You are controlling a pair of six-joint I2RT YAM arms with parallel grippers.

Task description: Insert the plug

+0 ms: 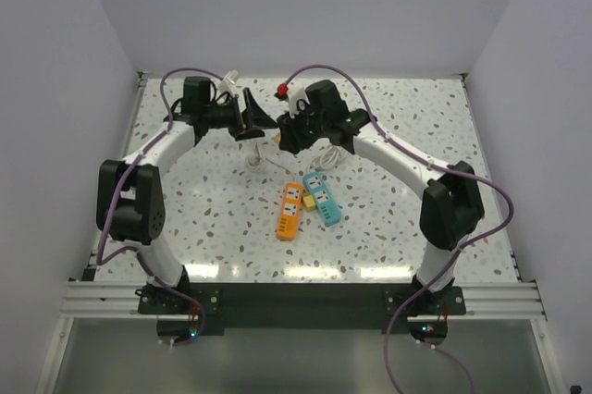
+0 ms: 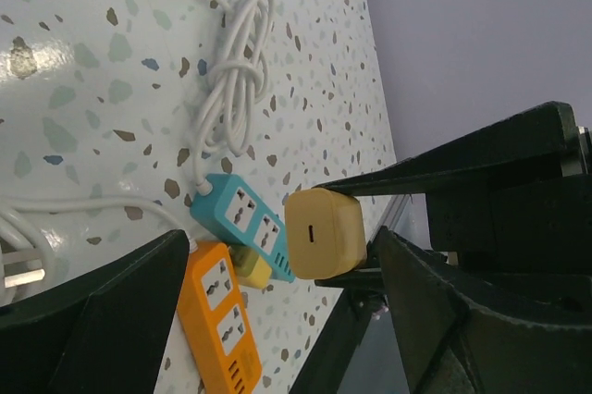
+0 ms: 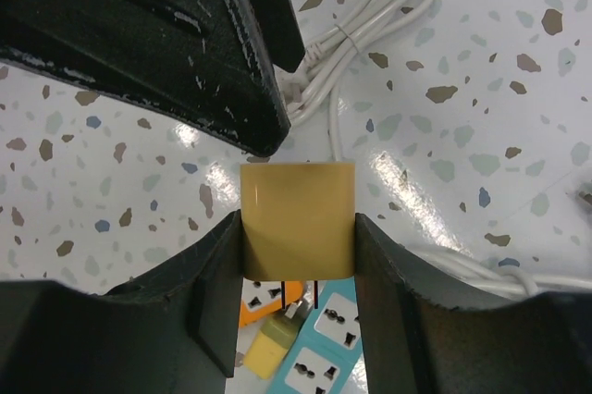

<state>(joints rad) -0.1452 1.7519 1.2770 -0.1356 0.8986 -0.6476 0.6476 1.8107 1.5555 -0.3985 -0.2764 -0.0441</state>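
- The orange power strip (image 1: 290,211) and the teal power strip (image 1: 322,200) lie side by side in the middle of the worktop (image 1: 185,227). The orange one is at 9 o'clock of the teal, and both have their sockets facing up, so pins can enter from above.
- A small yellow block (image 1: 304,200) sits between them; whether it is seated in anything I cannot tell.
- Just beyond, at about 11 o'clock of the strips, a coiled white cable (image 1: 257,165) lies loose, away from the sockets.
- Above that coil, the right fingers (image 3: 208,292) clamp the plug (image 3: 298,214) by two opposite sides. It is lifted off the worktop with its pins pointing back toward the right palm, so it can't be lowered straight in as held.
- The left fingers (image 2: 111,311) stand at 9 o'clock of the plug, spread wide and holding nothing. One tip comes close to the plug's top edge, but I cannot tell if it touches. They seem to be coming up to take it from the right fingers.
- Insertion is not yet begun: the plug must travel toward 5 o'clock to reach a socket.
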